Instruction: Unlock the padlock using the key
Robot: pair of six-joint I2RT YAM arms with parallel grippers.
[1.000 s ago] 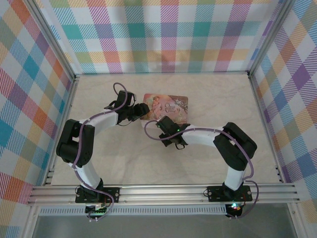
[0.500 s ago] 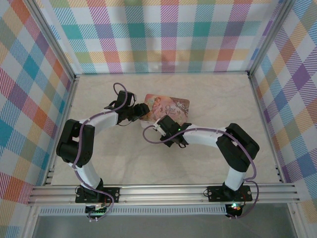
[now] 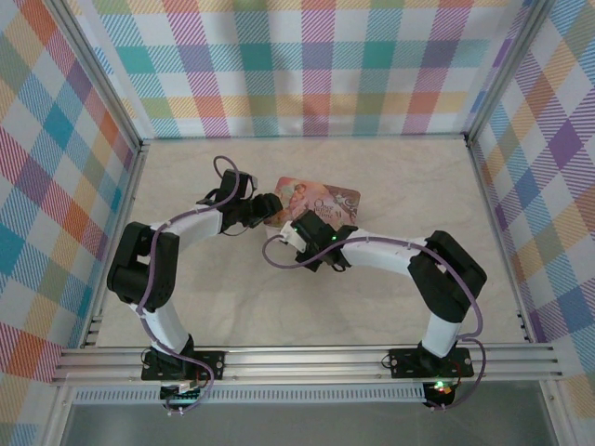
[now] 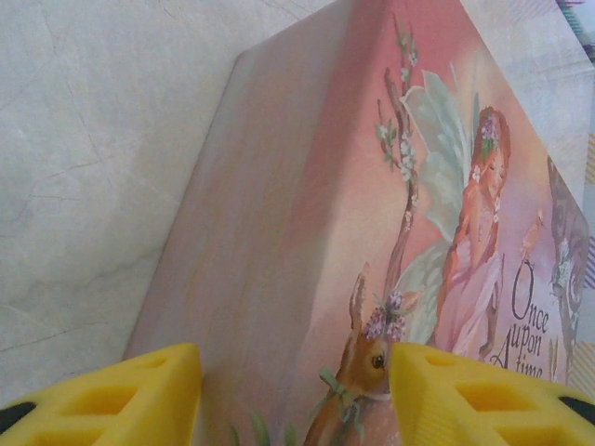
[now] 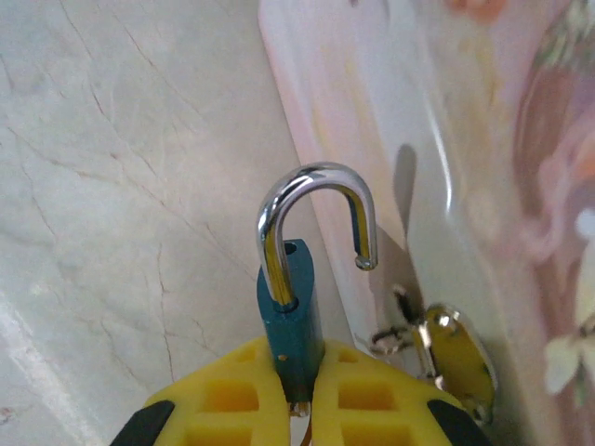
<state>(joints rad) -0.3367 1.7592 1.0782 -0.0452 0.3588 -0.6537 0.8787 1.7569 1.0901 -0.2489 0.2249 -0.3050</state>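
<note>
- Jaws of right gripper are clamped on padlock body, just beside tin hasp.
- Shackle is seen sprung free; unlocking is judged done.
- Left gripper is held wide, astride tin corner.
- Next: padlock to be drawn clear without snagging hasp.

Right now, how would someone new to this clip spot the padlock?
Find the flat pink fairy-picture tin mid-table. Beside its edge, the right gripper pinches a small teal-bodied padlock. Its chrome shackle stands swung open, unlike the tin's brass hasp alongside.
</note>
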